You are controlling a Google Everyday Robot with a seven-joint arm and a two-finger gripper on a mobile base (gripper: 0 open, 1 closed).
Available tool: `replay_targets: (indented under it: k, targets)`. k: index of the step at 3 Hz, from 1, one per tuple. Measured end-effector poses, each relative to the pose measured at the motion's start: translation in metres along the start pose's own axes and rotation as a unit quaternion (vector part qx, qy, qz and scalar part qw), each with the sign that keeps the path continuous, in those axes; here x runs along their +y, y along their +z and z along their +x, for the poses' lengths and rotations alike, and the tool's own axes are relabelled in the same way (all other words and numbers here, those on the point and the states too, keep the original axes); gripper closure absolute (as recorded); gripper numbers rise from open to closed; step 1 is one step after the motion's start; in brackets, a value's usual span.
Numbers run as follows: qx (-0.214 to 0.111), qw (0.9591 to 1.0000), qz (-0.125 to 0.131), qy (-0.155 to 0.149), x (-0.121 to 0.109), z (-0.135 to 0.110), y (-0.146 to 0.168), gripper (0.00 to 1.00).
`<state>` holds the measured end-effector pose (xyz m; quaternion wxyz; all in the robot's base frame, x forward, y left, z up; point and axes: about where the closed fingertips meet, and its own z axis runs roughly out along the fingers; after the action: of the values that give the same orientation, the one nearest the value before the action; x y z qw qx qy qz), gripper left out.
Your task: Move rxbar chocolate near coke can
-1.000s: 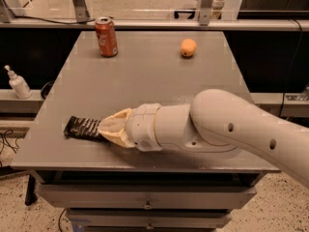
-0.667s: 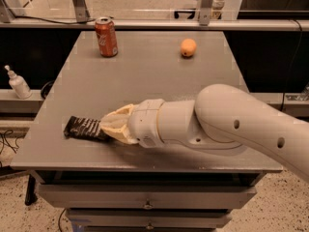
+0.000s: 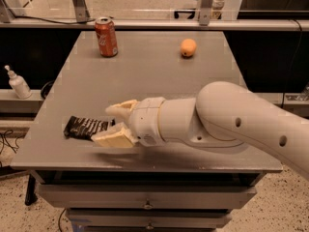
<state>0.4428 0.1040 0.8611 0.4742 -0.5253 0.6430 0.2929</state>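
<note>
The chocolate bar (image 3: 82, 127) lies flat near the table's (image 3: 159, 76) near-left corner, well apart from the coke can (image 3: 105, 36), which stands upright at the far-left edge. The bar still has about half the table's depth to cross. The hand (image 3: 100, 124) reaches in low from the right, at table level, probably so it can take the flat bar by its sides. Its two fingers (image 3: 120, 109) are spread, one on each side of the bar's right end, and show no firm grip yet. An orange (image 3: 188, 47) sits far right, off the likely path.

tool (image 3: 102, 124) fingers spread wider, flanking rxbar chocolate (image 3: 82, 127) end
</note>
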Motion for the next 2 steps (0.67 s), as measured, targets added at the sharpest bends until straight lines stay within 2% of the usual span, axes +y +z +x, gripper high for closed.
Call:
replay_targets:
  k: [1,2]
  targets:
    - [0.0,1.0,-0.003,0.003,0.0002,0.0019,0.0025,0.0]
    - [0.002,0.9999,-0.009,0.005,-0.0006,0.0087,0.0095,0.0]
